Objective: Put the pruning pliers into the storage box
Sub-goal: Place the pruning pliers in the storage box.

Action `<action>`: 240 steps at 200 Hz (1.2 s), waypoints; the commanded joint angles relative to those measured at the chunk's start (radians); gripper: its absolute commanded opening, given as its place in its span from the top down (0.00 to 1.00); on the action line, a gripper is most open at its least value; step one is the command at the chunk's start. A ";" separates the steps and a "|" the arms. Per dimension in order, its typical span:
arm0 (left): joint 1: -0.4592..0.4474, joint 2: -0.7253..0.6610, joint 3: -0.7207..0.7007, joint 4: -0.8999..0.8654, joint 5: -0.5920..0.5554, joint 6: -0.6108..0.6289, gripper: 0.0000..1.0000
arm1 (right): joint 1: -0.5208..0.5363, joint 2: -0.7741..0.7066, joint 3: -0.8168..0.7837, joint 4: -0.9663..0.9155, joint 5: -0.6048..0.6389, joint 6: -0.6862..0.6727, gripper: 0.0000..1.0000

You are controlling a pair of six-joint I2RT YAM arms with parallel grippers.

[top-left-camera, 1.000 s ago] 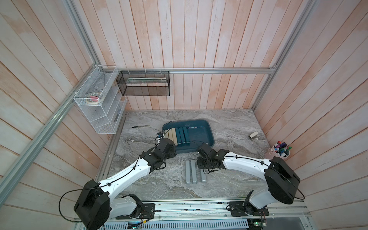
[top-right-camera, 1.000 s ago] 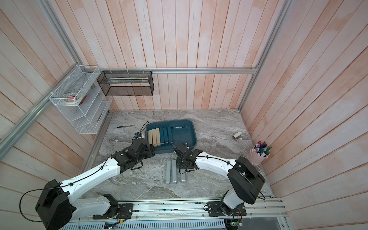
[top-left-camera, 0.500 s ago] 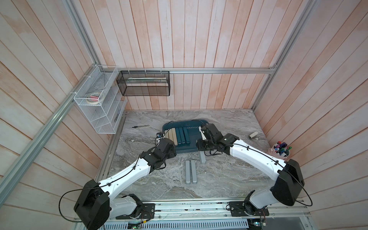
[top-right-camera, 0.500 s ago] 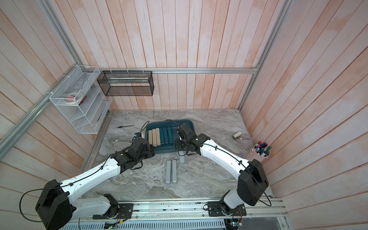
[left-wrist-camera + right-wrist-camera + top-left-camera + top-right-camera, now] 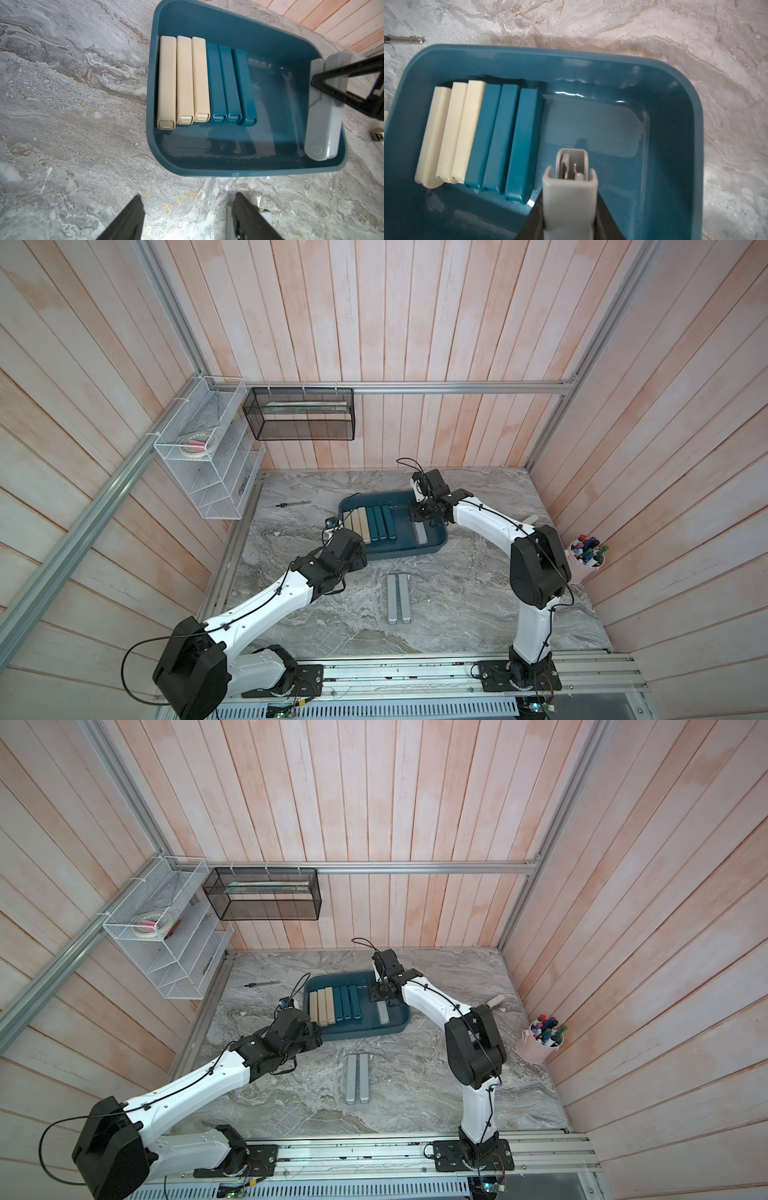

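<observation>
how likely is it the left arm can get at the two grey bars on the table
Probably yes: the left claw is open and empty, the two grey bars lie uncovered on the table nearby, and the right arm is over the storage box.

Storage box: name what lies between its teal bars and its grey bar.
Only bare storage box floor separates teal bars from grey bar, shown in left wrist view.

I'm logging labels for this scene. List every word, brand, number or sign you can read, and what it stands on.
No text here can be read.
Storage box: faint raised marks on its floor, too blurred to read.
Markers in the pink cup: any print is too small.
Pruning pliers: no print shows.
</observation>
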 commanded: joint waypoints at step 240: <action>0.064 -0.037 -0.045 -0.010 0.001 0.001 0.29 | 0.027 0.351 0.306 0.076 -0.100 0.081 0.74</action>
